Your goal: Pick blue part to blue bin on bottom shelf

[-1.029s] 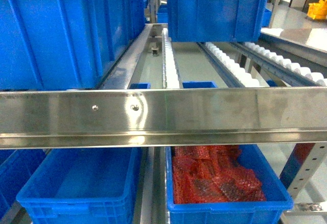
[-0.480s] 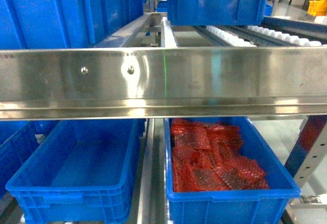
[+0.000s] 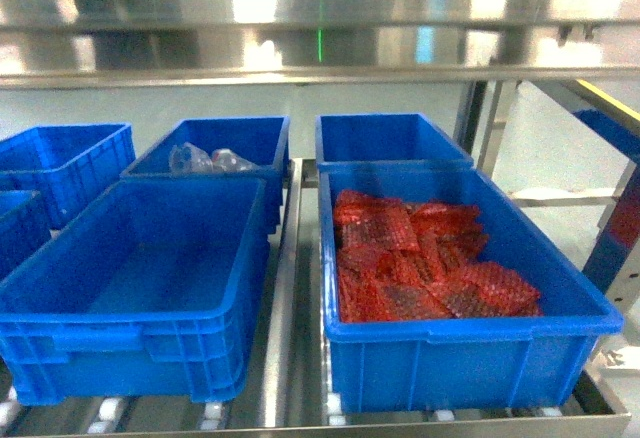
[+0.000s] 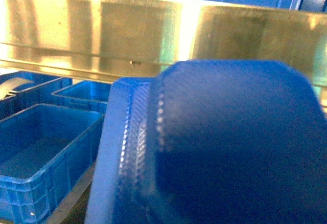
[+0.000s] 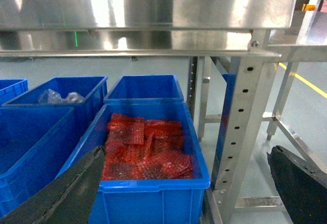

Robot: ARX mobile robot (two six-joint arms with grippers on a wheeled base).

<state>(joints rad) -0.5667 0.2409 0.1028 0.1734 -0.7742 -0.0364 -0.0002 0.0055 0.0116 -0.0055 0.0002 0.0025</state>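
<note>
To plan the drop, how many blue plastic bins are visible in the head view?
6: empty front left bin, front right bin with red mesh pieces, rear bin with clear bags, rear right bin, two at the left edge. More may be hidden.

Head view looks forward and slightly down under the steel rail (image 3: 320,48) at the bottom shelf, close to the front bins. Right wrist view sits low and further right, facing the same way, sharing the bin of red mesh pieces (image 5: 148,150) (also the rail and rear bins). Left wrist view faces the rail too, mostly blocked by a blue part (image 4: 219,147) right at the lens.
</note>
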